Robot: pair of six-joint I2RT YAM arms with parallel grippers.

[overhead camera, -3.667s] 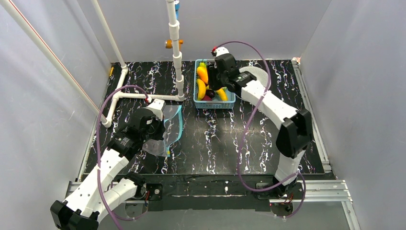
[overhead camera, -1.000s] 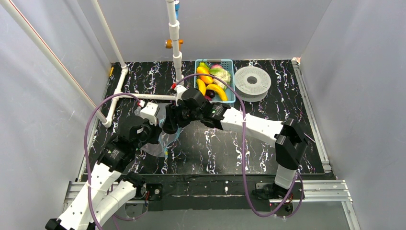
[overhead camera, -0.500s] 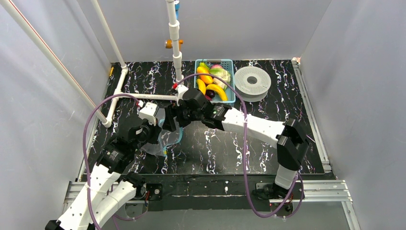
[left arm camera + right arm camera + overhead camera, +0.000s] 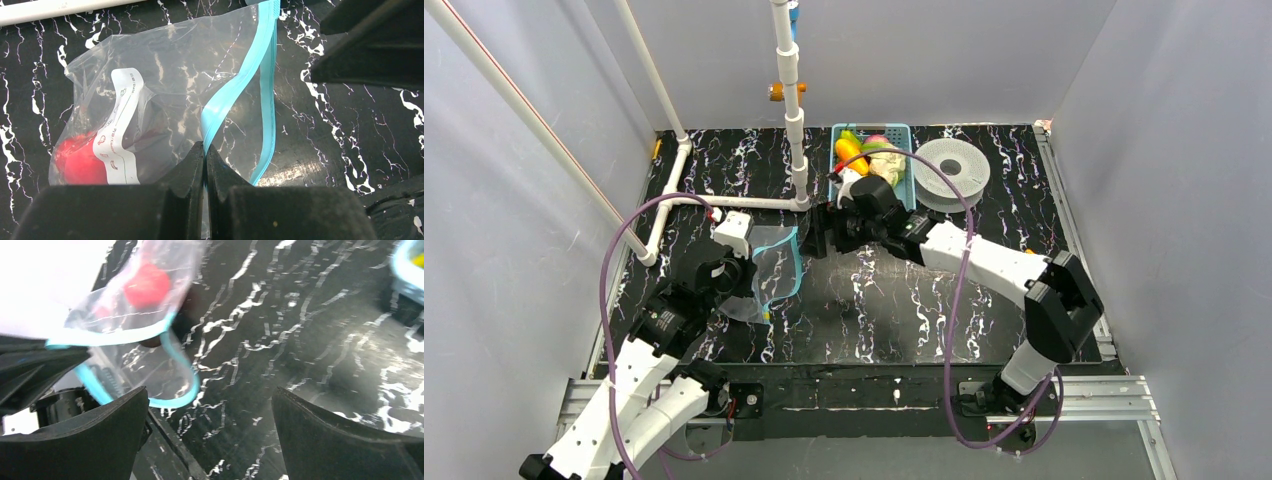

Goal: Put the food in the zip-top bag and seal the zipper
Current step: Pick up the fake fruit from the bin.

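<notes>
1. Starting at the far left of the top view, a white pipe frame lies on the black marbled table, just beyond my left arm.
2. My left gripper is closed tight. In its wrist view, the left gripper has both fingers pressed together on one lip of the pale-blue zipper, pinching it.
3. The zip-top bag is held up over the table just right of that gripper and left of centre. Its mouth is unsealed: the pinched lip and the other lip curve apart.
4. Inside the zip-top bag, the red apple sits at the closed end behind a white label. A dark shape lies beside it, which I cannot identify.
5. My right gripper hangs just right of the bag, near it but not touching. From its wrist, the right gripper has its fingers spread wide with nothing between them. Beyond them are the bag, its gaping blue rim and the apple.
6. Right of that, at the back of the table, the light-blue basket is partly covered by my right arm. It holds a cauliflower and an orange-yellow piece.
7. Furthest right, a white spool lies flat just beside the basket.
</notes>
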